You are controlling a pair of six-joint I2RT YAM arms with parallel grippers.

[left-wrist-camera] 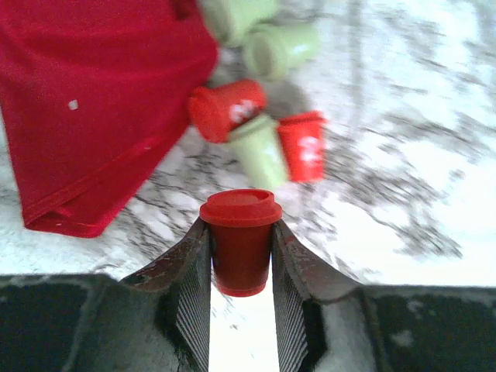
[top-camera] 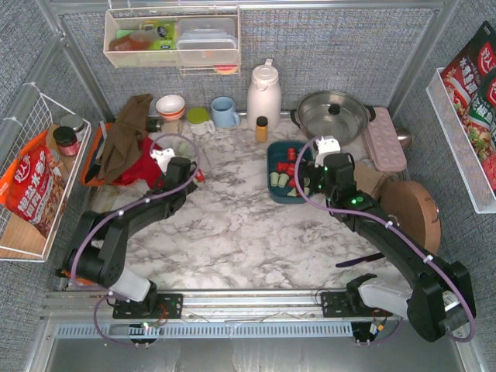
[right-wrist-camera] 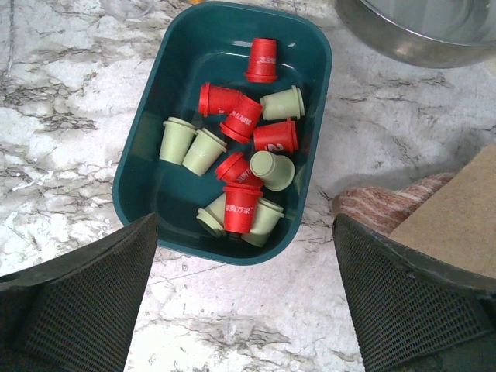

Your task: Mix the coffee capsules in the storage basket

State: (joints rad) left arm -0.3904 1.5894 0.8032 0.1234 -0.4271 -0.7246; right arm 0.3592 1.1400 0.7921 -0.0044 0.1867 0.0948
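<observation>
The teal storage basket point(right-wrist-camera: 151, 101) holds several red and pale green coffee capsules point(right-wrist-camera: 256, 143) lying jumbled together. My right gripper point(right-wrist-camera: 244, 302) hangs open over the basket's right side, nothing between its fingers point(right-wrist-camera: 85, 302). From above, the basket point(top-camera: 273, 155) sits right of centre with the right gripper point(top-camera: 306, 184) over its near right side. My left gripper point(left-wrist-camera: 240, 256) is shut on a red capsule point(left-wrist-camera: 241, 236), upright between the pads. Beyond it a few loose capsules, red point(left-wrist-camera: 226, 108) and green point(left-wrist-camera: 260, 151), lie on the marble by a red cloth point(left-wrist-camera: 93, 101). The left gripper point(top-camera: 187, 182) is at centre left.
A steel pot point(top-camera: 335, 115), white jug point(top-camera: 263, 94), blue mug point(top-camera: 225, 112) and black-capped bottle point(top-camera: 262, 128) line the back. A pink tray point(top-camera: 384, 138) and round wooden board point(top-camera: 411, 213) lie right of the basket. A striped cloth point(right-wrist-camera: 387, 205) is close to the basket's right.
</observation>
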